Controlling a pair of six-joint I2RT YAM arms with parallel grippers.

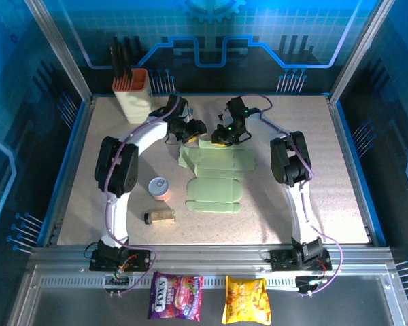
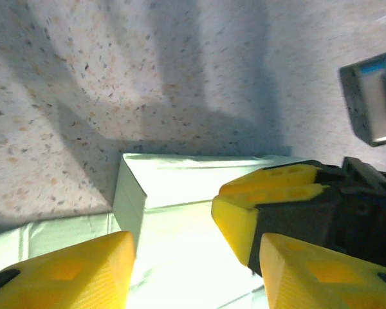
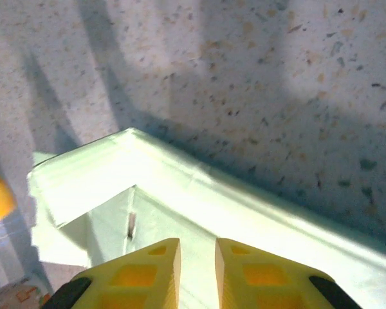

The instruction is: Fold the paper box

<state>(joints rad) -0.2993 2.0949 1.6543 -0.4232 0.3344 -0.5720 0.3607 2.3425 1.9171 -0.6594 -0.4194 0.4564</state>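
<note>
The paper box (image 1: 214, 180) is a pale green creased cut-out lying mid-table, with its far end raised into low walls. My left gripper (image 1: 196, 130) hovers at that far left corner, and in the left wrist view it (image 2: 193, 264) is open, straddling the bright card (image 2: 180, 187) beside an upright side wall. My right gripper (image 1: 221, 139) is at the far edge. In the right wrist view it (image 3: 197, 254) is part open at the raised far wall of the paper box (image 3: 180, 174). The right gripper's yellow fingers (image 2: 276, 187) also appear in the left wrist view.
A cream knife holder with an orange rim (image 1: 134, 95) stands at the back left. A small can (image 1: 160, 188) and a lying bottle (image 1: 160, 216) sit left of the card. Two snack bags (image 1: 175, 297) (image 1: 246, 301) lie in front of the arm bases.
</note>
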